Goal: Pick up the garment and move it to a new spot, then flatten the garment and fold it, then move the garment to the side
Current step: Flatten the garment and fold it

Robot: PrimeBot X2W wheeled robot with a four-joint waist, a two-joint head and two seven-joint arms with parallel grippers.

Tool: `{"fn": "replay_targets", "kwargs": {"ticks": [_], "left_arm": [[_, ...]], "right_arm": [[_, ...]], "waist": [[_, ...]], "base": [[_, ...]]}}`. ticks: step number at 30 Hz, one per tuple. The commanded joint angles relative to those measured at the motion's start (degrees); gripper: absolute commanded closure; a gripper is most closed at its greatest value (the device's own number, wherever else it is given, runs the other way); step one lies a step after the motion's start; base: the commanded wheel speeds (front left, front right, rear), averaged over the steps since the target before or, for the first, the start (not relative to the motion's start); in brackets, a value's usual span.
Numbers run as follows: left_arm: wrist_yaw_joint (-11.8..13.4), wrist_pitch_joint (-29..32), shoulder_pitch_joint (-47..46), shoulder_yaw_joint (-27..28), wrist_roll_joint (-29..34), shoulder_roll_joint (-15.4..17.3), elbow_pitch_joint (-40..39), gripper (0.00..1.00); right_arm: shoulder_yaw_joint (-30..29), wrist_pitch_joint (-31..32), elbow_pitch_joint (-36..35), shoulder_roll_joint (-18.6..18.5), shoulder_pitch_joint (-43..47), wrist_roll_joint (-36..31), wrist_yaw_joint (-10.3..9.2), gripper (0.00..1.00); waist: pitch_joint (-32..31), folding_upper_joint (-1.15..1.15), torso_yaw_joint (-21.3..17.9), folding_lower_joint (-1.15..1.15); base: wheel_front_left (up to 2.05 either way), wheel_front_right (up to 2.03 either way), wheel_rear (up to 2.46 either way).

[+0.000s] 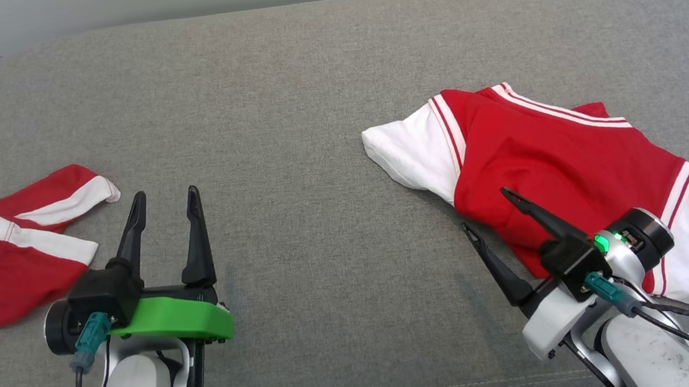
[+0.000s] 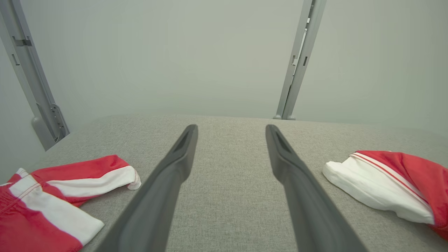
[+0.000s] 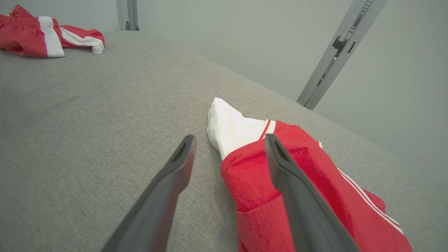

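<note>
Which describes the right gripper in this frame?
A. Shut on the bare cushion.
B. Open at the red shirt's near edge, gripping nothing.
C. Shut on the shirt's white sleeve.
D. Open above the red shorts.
B: the right gripper has its fingers wide apart, one over the red shirt and one over the gray cushion, with no cloth clamped.

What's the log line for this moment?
left gripper: open, empty, above grey surface | right gripper: open, at near edge of red-and-white shirt, holding nothing | red shorts: far left, untouched
</note>
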Motion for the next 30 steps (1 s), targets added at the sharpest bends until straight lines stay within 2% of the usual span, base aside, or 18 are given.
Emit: {"fn": "replay_targets", "kwargs": {"ticks": [1,8,15,16,17,18,19,24,30], "left_arm": [[-0.3,-0.1,0.9,0.1,-0.1,-0.1,0.1,0.00],[0.0,-0.1,1.6,0.3,-0.3,-0.3,0.0,0.00],[-0.2,-0.1,0.9,-0.3,-0.6,-0.5,0.0,0.00],[-0.2,-0.1,0.8,-0.4,-0.7,-0.5,0.1,0.00],[-0.3,-0.1,0.6,-0.5,-0.8,-0.5,0.1,0.00],[-0.3,-0.1,0.6,-0.5,-0.8,-0.5,0.1,0.00],[-0.3,-0.1,0.6,-0.5,-0.9,-0.5,0.1,0.00],[-0.1,-0.1,1.0,-0.3,-1.1,-0.7,0.1,0.00],[0.2,-0.1,1.9,0.3,-1.0,-0.7,-0.1,0.00]], "right_arm": [[0.6,0.4,0.1,-0.7,0.6,-0.1,-0.08,0.00],[2.0,5.4,4.2,-3.3,0.1,-3.7,-0.08,0.00],[2.2,9.0,13.7,-5.2,-5.3,-8.1,-0.09,0.00],[2.3,8.9,15.1,-5.1,-6.3,-8.4,-0.08,0.20],[2.2,8.5,16.4,-4.9,-7.2,-8.4,-0.09,0.72],[2.2,8.5,16.4,-4.9,-7.2,-8.4,-0.09,0.72],[2.0,8.6,17.7,-4.8,-7.8,-8.4,-0.09,1.00],[2.4,6.4,20.0,-2.7,-10.7,-6.6,-0.08,1.00],[8.5,4.0,15.7,0.3,-13.6,-2.5,-0.08,1.00]], "waist": [[-0.3,0.00,0.3,0.00],[-1.0,0.00,0.8,0.00],[-0.7,0.00,1.8,0.00],[-0.7,0.00,2.0,0.00],[-0.7,0.00,2.2,0.00],[-0.7,0.00,2.2,0.00],[-0.7,0.00,2.5,0.00],[-0.8,0.00,3.4,0.00],[-0.7,0.00,3.3,0.00]], "base": [[0.00,0.00,0.00],[0.00,0.00,0.00],[0.00,0.00,0.00],[0.00,0.00,0.00],[0.00,0.00,0.00],[0.00,0.00,0.00],[0.00,0.00,0.00],[0.00,0.00,0.00],[0.00,0.00,0.00]]}}
